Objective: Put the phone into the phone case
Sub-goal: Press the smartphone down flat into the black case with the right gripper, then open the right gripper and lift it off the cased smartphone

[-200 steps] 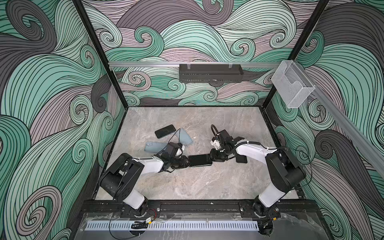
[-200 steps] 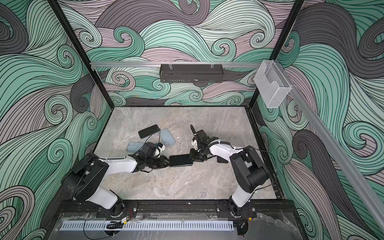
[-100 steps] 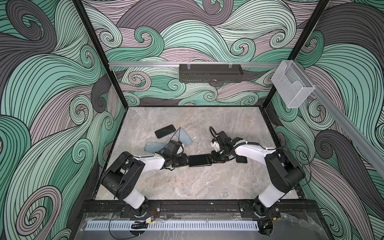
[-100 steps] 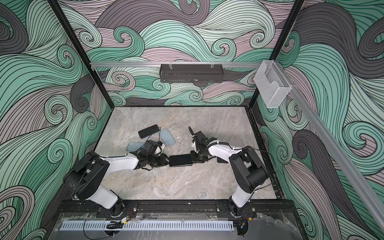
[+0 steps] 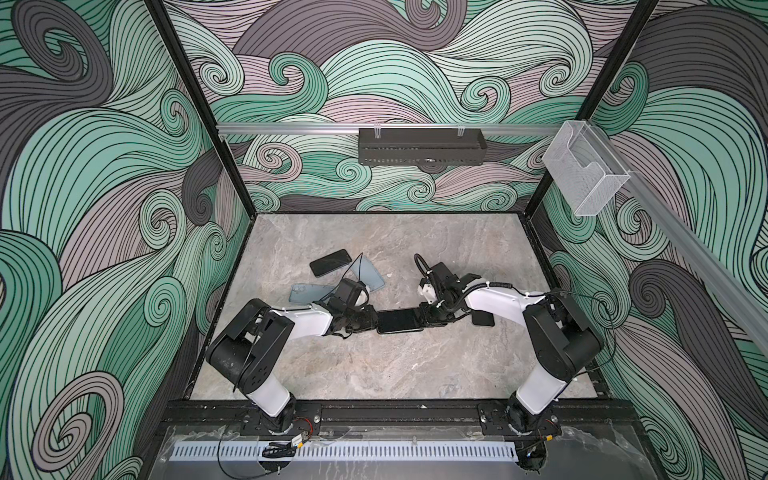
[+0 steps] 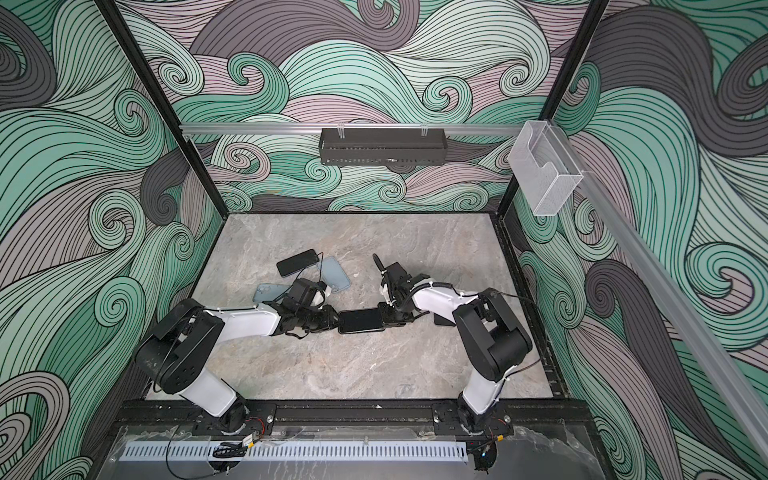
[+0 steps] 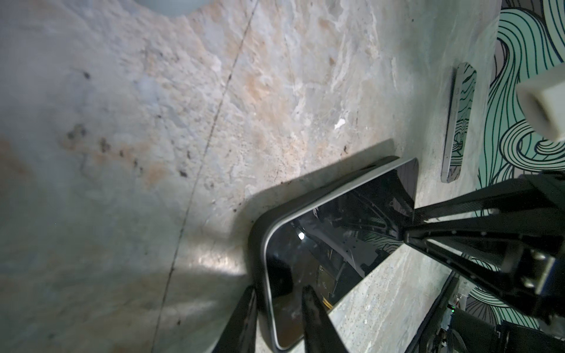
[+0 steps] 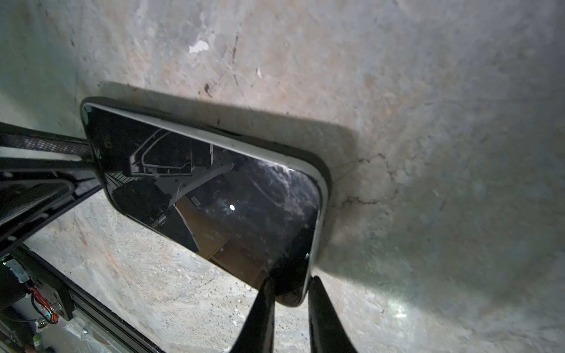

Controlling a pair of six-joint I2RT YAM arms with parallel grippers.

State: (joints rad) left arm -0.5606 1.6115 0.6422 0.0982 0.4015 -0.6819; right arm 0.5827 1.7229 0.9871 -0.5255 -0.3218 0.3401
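Phone (image 8: 208,195) rim: wrist views only

My left arm (image 5: 299,324) and right arm (image 5: 498,301) both lie low over the table (image 5: 374,365), forearms angled inward so that the grippers face each other near the middle. My left gripper (image 5: 372,323) reaches out from a bent elbow, its fingers (image 7: 315,318) pinched onto one short end of the phone (image 5: 399,321), one finger on each face. My right gripper (image 5: 428,319) comes in from the opposite side, its fingers (image 8: 260,308) narrowed onto the phone's other end at a corner.
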